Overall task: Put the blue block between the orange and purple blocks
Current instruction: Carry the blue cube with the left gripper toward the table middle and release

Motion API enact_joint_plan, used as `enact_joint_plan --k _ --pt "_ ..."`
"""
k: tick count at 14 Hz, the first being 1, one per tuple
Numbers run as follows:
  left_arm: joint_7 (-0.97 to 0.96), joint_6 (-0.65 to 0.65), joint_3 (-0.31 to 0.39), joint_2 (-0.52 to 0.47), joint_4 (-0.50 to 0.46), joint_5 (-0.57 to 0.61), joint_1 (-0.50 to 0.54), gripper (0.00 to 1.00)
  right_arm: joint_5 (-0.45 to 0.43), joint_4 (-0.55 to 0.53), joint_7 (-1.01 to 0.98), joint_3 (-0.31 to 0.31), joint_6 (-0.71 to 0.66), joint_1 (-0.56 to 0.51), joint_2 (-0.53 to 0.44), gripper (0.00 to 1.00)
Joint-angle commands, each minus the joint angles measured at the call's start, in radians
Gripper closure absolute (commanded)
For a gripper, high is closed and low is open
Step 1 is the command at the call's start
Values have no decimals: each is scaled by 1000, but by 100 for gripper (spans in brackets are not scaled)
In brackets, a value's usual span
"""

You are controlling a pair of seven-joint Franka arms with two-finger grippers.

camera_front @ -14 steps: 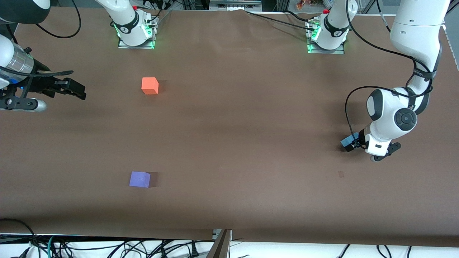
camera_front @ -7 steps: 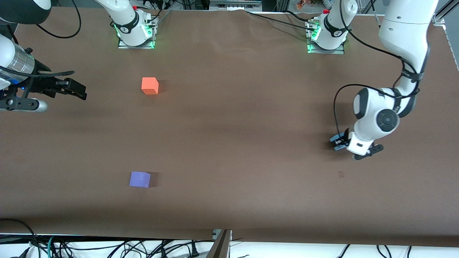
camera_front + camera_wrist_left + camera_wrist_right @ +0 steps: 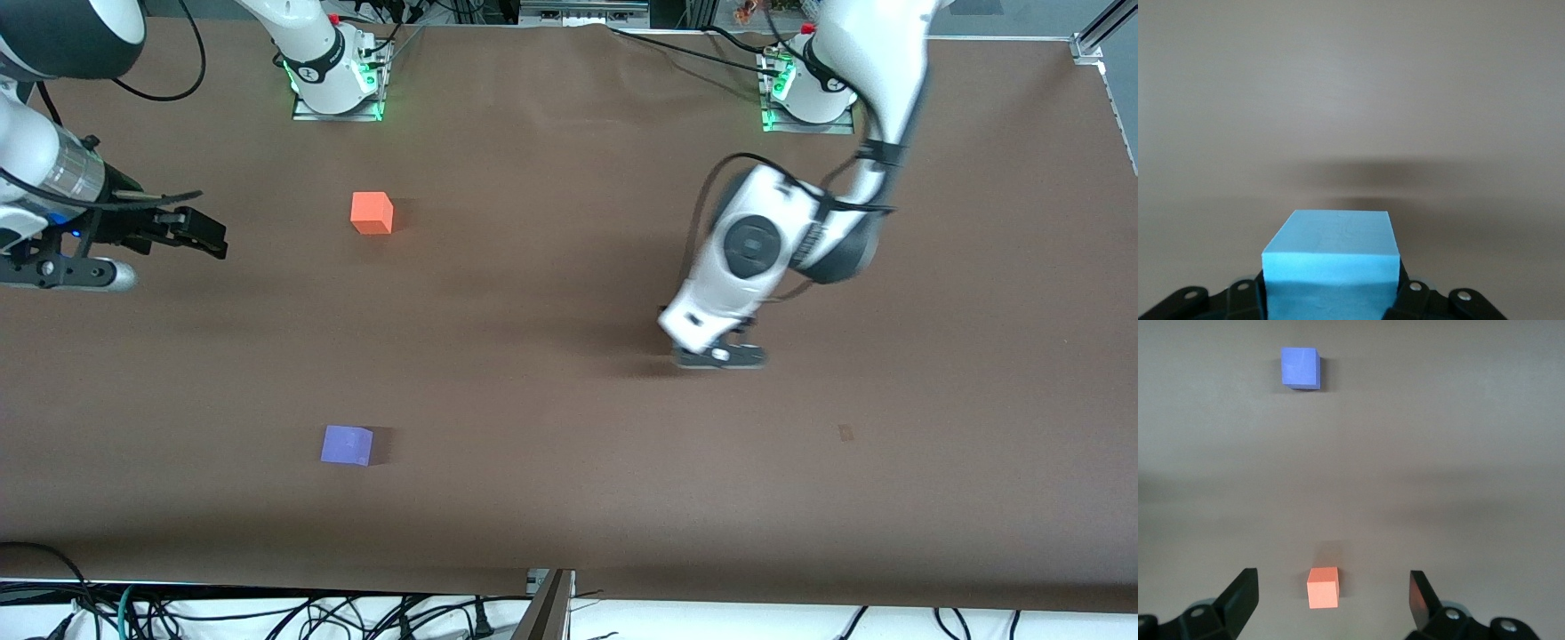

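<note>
My left arm reaches down from its base over the middle of the surface, elbow bent, wrist tipped low. My left claw (image 3: 1330, 303) is clamped on the blue block (image 3: 1330, 257), held well above the surface. My right arm waits at the right arm's edge, its claw (image 3: 1333, 597) spread wide, fingers (image 3: 1243, 592) apart.

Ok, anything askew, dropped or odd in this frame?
Nothing stands out. The small sky-blue matte cube sits squarely in the left gripper, up over bare brown table. The orange-red cube and violet-purple cube rest flat and apart. The right gripper waits open.
</note>
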Motion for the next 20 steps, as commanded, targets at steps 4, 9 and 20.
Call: enact_joint_plan --k 4,9,20 --pt "-110 -15 19 295 403 -121 -168 65 9 -7 -16 1 25 31 26 0" --pt "-285 147 21 454 554 -119 -285 65 15 -4 -19 1 33 34 59 0" --pt "-328 -39 59 325 538 -99 -256 0 19 -11 -17 1 30 36 57 0"
